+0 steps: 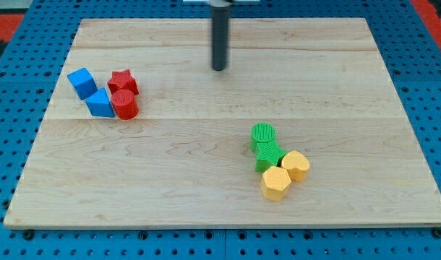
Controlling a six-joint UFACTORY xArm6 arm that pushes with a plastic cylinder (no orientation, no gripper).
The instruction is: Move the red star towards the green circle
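The red star [123, 81] lies at the view's left on the wooden board [206, 173], touching a red circle [125, 105] just below it. The green circle [263, 134] lies at the view's lower right, touching a green star [269, 156] below it. My tip [219, 68] is near the view's top centre, well to the right of the red star and above-left of the green circle, touching no block.
A blue cube [82, 81] and a blue triangular block [100, 103] sit left of the red blocks. A yellow hexagon [275, 183] and a yellow heart-like block [296, 165] sit beside the green star. A blue pegboard [430, 87] surrounds the board.
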